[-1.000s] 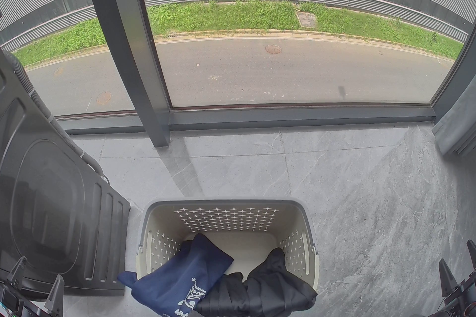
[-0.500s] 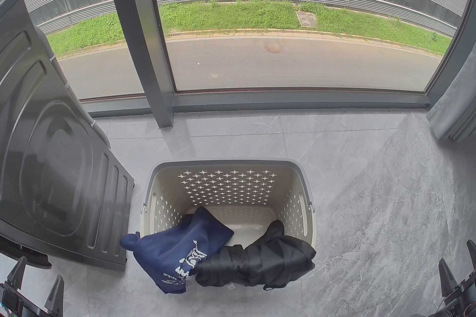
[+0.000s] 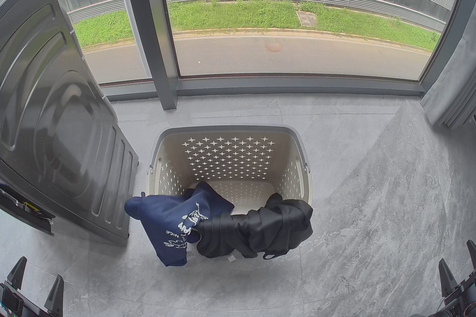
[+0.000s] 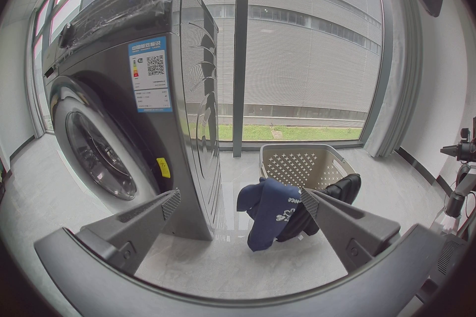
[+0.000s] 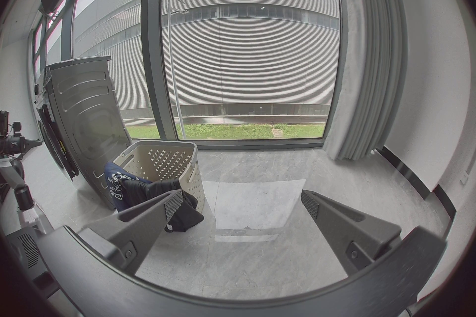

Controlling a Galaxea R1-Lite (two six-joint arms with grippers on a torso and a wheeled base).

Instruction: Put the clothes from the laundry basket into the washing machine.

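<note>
A cream laundry basket [image 3: 233, 154] with star-shaped holes stands on the grey floor in front of the window. A navy garment with white print [image 3: 173, 224] and a black garment [image 3: 258, 231] hang over its near rim. The dark grey washing machine [image 3: 54, 120] stands just left of the basket; its round door [image 4: 99, 154] faces away from the basket. My left gripper [image 3: 35, 286] is open low at the near left, apart from the basket [image 4: 302, 164]. My right gripper [image 3: 458, 268] is open at the near right, well clear of the basket [image 5: 163, 162].
A floor-to-ceiling window with a dark mullion [image 3: 148, 21] runs behind the basket. A grey curtain [image 3: 453, 85] hangs at the far right. Bare marble floor [image 3: 386, 184] spreads to the right of the basket and in front of it.
The whole head view has shifted: the camera drew back, so the basket and washing machine now sit farther up the picture. Both grippers hold the same places, open.
</note>
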